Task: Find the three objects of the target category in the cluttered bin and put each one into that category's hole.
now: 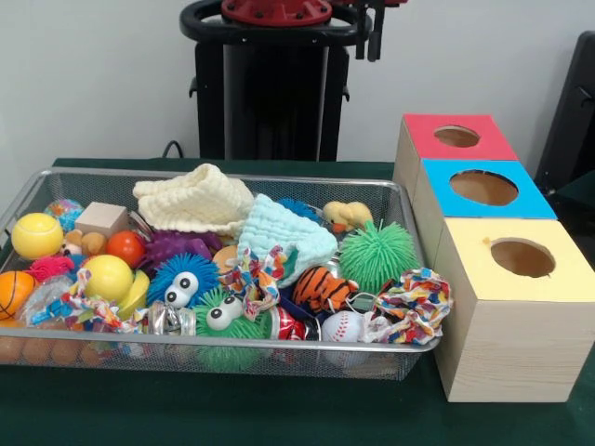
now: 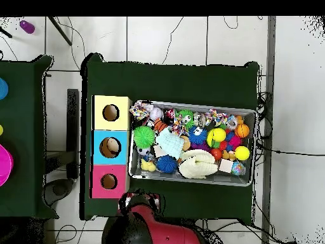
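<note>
A green worktop (image 1: 279,418) on pale tiled floor (image 2: 292,95) carries the bin (image 1: 232,346); the tool's opening cannot be told.

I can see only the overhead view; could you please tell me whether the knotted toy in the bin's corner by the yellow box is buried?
Observer: No. From the front, the knotted toy lies uncovered on top of the pile and rises above the rim of the bin.
Operator: Thank you. And the one in mid-bin?
Observer: The middle toy is also on top, propped against the mint cloth behind it.
Operator: Does the yellow box stand higher than the bin?
Observer: Yes, the yellow box stands clearly taller than the rim.
</note>
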